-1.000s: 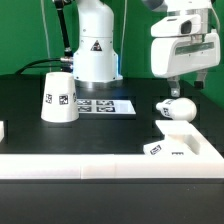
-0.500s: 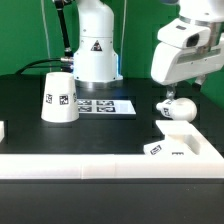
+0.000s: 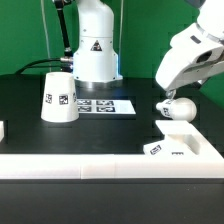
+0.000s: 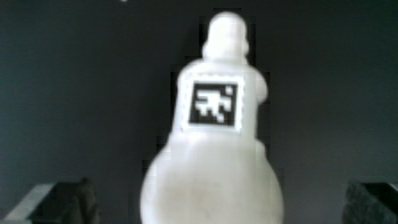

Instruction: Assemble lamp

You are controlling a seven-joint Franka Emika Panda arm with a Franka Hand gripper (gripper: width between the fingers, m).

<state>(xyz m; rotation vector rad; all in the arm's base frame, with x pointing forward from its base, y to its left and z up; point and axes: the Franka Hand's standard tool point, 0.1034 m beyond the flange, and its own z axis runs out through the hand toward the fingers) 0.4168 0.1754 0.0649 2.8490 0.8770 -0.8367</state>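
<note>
The white bulb [image 3: 176, 108] lies on its side on the black table at the exterior view's right, with a tag on it. My gripper [image 3: 171, 96] hangs tilted just above it. In the wrist view the bulb [image 4: 214, 130] fills the middle, and the dark fingers [image 4: 61, 202] stand wide on both sides with gaps, so the gripper [image 4: 214, 205] is open. The square base [image 3: 182, 144] lies in front of the bulb. The cone shade [image 3: 58, 96] stands wide end down at the left.
The marker board [image 3: 106, 105] lies in front of the robot's white pedestal [image 3: 95, 50]. A white wall [image 3: 70, 166] runs along the table's front edge. A small white part [image 3: 3, 130] shows at the far left edge.
The arm's hand has tilted and swung up toward the exterior view's right, while the fingers stay just over the bulb. The bulb, base and shade have not moved.
</note>
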